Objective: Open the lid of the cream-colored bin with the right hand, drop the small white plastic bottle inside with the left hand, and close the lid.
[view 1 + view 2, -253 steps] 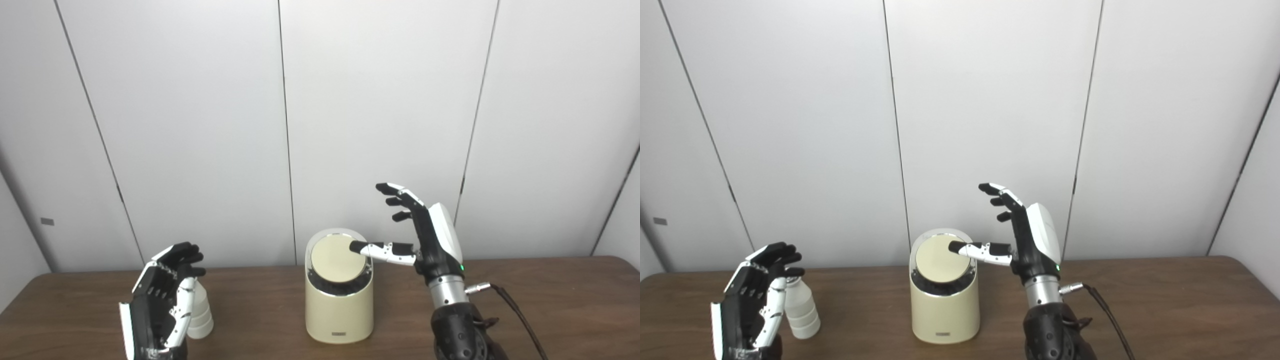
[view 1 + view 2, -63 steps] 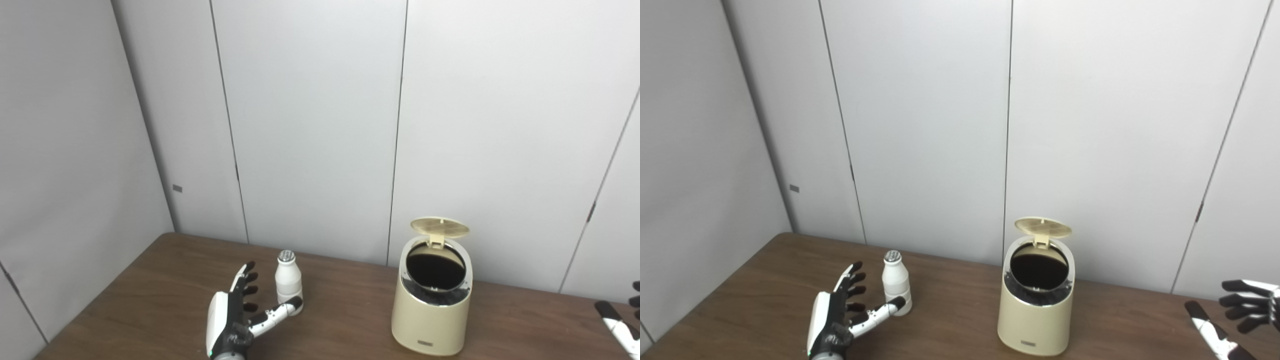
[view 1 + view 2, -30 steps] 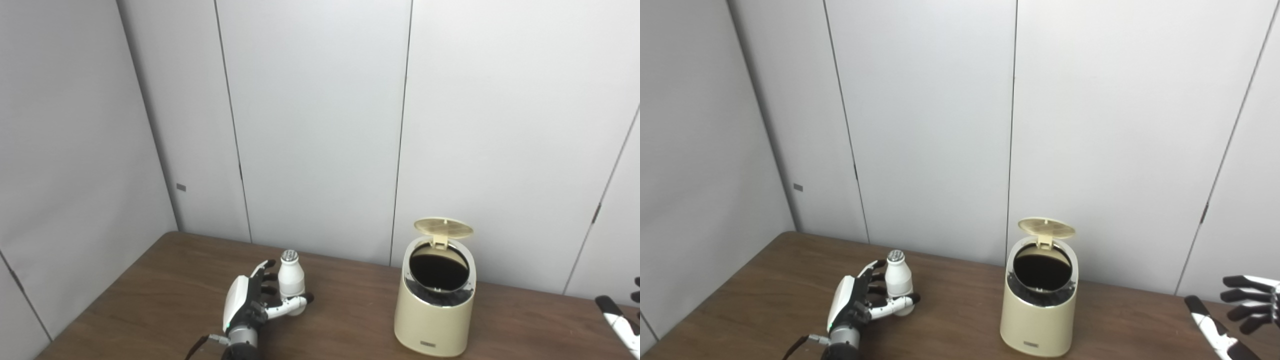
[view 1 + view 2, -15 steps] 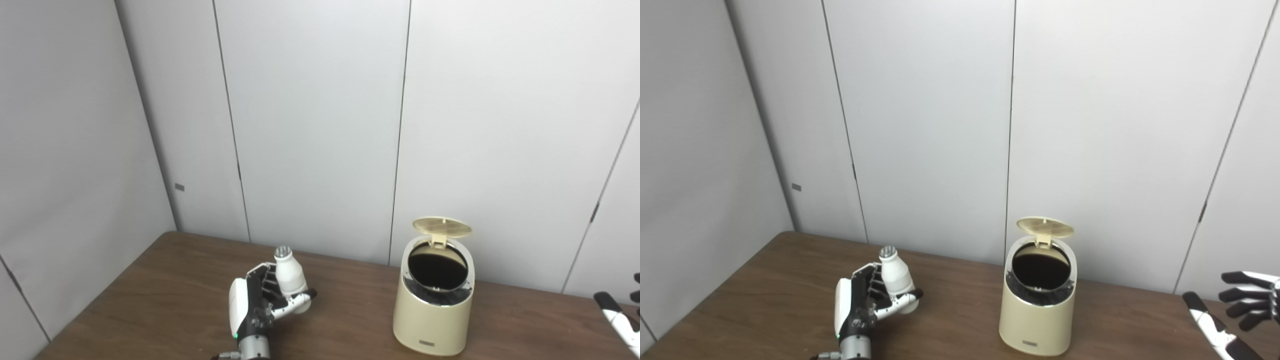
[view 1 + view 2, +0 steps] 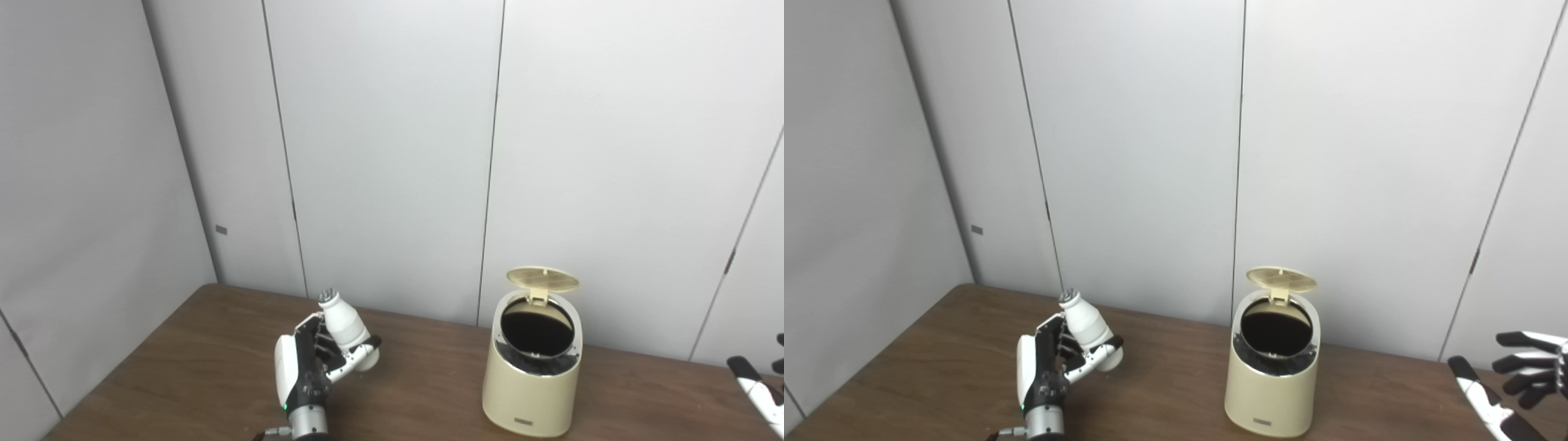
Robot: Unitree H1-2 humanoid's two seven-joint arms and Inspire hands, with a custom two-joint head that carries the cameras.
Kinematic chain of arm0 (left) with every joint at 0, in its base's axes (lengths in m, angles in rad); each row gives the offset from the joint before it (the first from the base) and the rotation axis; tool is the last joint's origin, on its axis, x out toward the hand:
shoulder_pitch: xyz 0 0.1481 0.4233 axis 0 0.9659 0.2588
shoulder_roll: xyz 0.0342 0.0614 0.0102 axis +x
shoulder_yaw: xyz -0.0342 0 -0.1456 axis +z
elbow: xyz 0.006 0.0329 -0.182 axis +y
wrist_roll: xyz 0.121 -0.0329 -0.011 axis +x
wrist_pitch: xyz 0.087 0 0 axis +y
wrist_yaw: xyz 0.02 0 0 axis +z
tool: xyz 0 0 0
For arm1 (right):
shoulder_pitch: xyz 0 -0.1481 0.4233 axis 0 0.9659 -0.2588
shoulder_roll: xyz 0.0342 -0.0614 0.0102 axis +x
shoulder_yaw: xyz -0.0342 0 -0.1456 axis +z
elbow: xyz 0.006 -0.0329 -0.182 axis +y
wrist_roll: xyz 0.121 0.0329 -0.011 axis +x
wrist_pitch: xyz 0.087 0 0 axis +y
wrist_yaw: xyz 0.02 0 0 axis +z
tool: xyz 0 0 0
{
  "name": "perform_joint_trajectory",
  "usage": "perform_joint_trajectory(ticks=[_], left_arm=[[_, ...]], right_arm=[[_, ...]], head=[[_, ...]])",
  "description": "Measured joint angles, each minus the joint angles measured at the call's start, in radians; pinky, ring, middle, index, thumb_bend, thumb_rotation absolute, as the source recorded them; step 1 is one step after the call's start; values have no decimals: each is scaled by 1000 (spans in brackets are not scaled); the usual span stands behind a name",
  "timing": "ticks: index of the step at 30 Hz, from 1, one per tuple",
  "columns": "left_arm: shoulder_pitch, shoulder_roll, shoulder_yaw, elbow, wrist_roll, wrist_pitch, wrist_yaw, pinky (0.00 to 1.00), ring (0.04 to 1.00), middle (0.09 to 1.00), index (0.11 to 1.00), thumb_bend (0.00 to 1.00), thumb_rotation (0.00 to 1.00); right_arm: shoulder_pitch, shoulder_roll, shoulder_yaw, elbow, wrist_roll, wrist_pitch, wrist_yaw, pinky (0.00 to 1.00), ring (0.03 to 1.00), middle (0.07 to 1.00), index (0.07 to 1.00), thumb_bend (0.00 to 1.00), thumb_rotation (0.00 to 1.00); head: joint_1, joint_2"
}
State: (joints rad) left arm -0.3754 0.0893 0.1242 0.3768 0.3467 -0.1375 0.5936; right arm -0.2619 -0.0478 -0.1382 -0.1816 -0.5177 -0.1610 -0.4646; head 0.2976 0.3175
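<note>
Lid (image 5: pixel 542 277) of the cream-colored bin (image 5: pixel 530 392) already up, hinged at the back and standing nearly upright behind the mouth; first step done, judging by that. Second step under way: small white plastic bottle (image 5: pixel 344 329) gripped in the left hand (image 5: pixel 309 364), off the bench (image 5: pixel 184 361), tilted with its cap up and leaning toward the bench's left edge. Fingers (image 5: pixel 318 340) curled round the bottle's far side, thumb across its lower body near the base. Bottle well apart from the bin, held over the left half of the bench; bin standing on the right half, toward the near edge.

Left to do, as a judgement: carry the bottle across to above the open mouth, let go, then shut the lid.

Bin interior dark, with a dark ring inside the pale rim; no contents to make out, bottom hidden in shadow, so cannot tell whether empty. Small label plate low on the front wall, too small to read.

Right hand (image 5: pixel 1516 383) low by the bench's right edge, partly cut off by the frame, fingers spread apart and holding nothing, well apart from the bin. Presumably waiting for the lid-closing step.

Mouth of the bin faces up and slightly forward, with the raised lid behind it, so a drop from above or from the front looks open; approach from the rear blocked by the lid.
</note>
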Motion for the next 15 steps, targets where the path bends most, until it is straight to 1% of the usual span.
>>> perform_joint_trajectory(ticks=[2,4,5,6,8,9,10,11,12,13,15], left_arm=[[2,0,0,-10,-1,-2,-1,253,368,444,515,499,0],[6,-1,-3,-36,-2,-7,-3,266,378,447,512,501,0],[6,-1,-5,-46,-2,-20,-3,273,384,447,512,501,0],[7,-1,-8,-59,-1,-27,-4,277,385,445,512,501,0],[11,-2,-15,-96,1,-36,-10,284,391,444,513,501,0],[14,-3,-20,-115,0,-41,-16,295,400,446,512,502,0],[17,-3,-26,-132,-1,-55,-23,308,408,448,514,502,0],[21,-2,-33,-150,-3,-74,-36,307,407,449,516,502,0],[25,-2,-38,-169,-5,-86,-50,304,403,454,518,502,0],[28,-2,-45,-187,-8,-105,-66,303,403,455,518,502,0],[31,-2,-53,-216,-17,-122,-95,262,371,457,533,497,0]], right_arm=[[0,0,0,-4,-4,4,0,146,240,315,488,481,152],[0,2,2,-6,-9,5,0,149,242,311,488,481,151],[0,4,2,-8,-9,8,0,177,284,362,488,481,151],[0,7,3,-11,-9,10,0,182,294,383,488,481,150],[0,13,6,-24,-9,18,1,220,351,452,488,481,151],[0,16,7,-31,-9,24,2,231,364,465,488,481,150],[0,20,9,-34,-9,30,2,221,346,447,488,481,150],[0,25,11,-34,-8,33,2,230,357,452,489,481,149],[2,28,14,-32,-8,31,1,323,467,531,490,482,145],[3,30,18,-26,-5,21,-2,336,481,542,490,482,145],[3,28,21,2,0,-14,-11,415,561,609,491,483,143]], head=[[0,0],[-6,2],[-12,2],[-20,2],[-38,3],[-38,3],[-52,3],[-72,5],[-109,6],[-109,6],[-185,0]])
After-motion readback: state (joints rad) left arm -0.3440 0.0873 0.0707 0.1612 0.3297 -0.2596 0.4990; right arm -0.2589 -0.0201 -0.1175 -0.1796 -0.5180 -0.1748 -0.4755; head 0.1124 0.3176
